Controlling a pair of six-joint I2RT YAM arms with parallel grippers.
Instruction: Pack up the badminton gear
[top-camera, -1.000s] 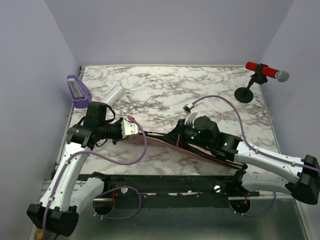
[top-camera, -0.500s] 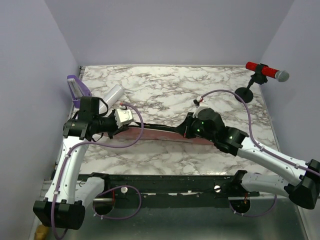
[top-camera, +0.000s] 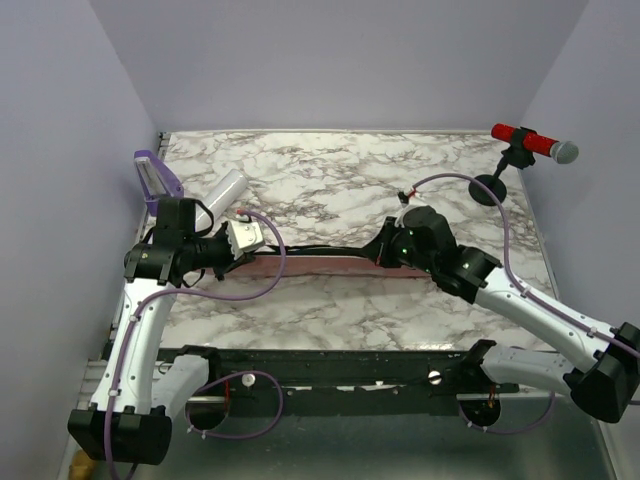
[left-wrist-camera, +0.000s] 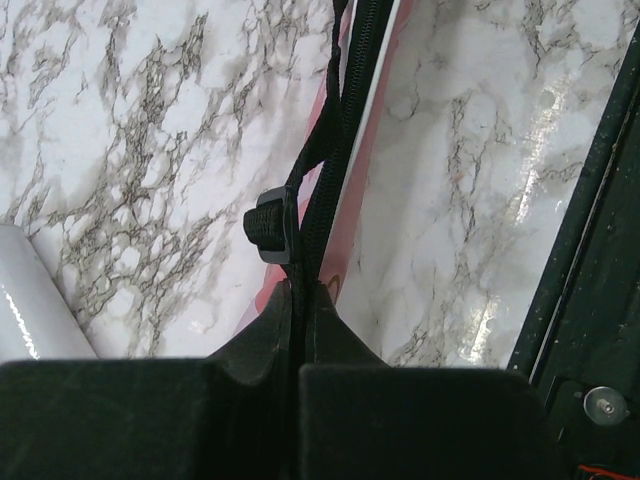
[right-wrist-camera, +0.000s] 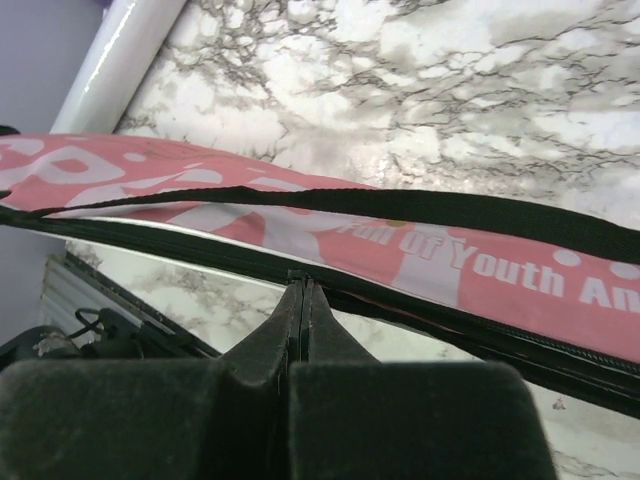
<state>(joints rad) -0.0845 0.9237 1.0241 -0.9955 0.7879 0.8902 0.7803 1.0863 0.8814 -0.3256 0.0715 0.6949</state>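
One long pink fabric bag with white lettering (top-camera: 320, 263) spans the middle of the top view, stretched between both arms. The left gripper (left-wrist-camera: 297, 290) is pinched shut on its black zipper edge, and the right gripper (right-wrist-camera: 303, 285) is clamped on the same edge, partway along the bag. A white cylindrical tube (top-camera: 226, 189) lies at upper left, just beside a small purple tray (top-camera: 152, 178).

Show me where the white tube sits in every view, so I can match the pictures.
Top external: the white tube lies at upper left, just right of the purple tray.
Left wrist: it shows at the lower left edge, left of the pink bag.
Right wrist: it is in the top left corner, above the bag.
Shared landmark: the pink bag, in all three views.
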